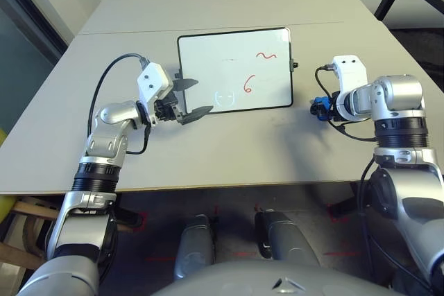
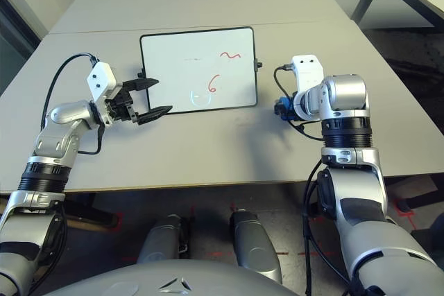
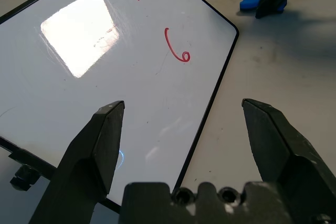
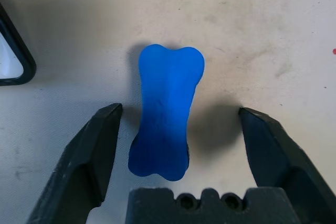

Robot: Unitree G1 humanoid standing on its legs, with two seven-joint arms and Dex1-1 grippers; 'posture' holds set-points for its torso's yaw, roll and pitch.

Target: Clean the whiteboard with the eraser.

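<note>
**My right fingers straddle the eraser, my left hover at the board**

My right gripper [image 4: 178, 145] points down at the table [image 1: 229, 150], and its two black fingers [image 4: 92, 156] stand wide apart with the eraser [image 4: 165, 116] lying between them. I see a gap on each side of the blue block, so I am not pinching it; it lies flat on the table, bone-shaped, its narrowed middle between my fingers. From my head camera the eraser [image 1: 320, 107] is a small blue patch under my right wrist, just beside the right edge of the whiteboard [image 1: 234, 69] but apart from it.

My left gripper [image 1: 194, 97] reaches in over the board's lower left corner, fingers spread wide and holding nothing. I cannot tell whether they touch the board.

The whiteboard lies flat in the middle of the table, between my two arms. On its right half are a red squiggle [image 1: 266, 55] and, nearer to me, a red loop like a six [image 1: 249, 84].
</note>
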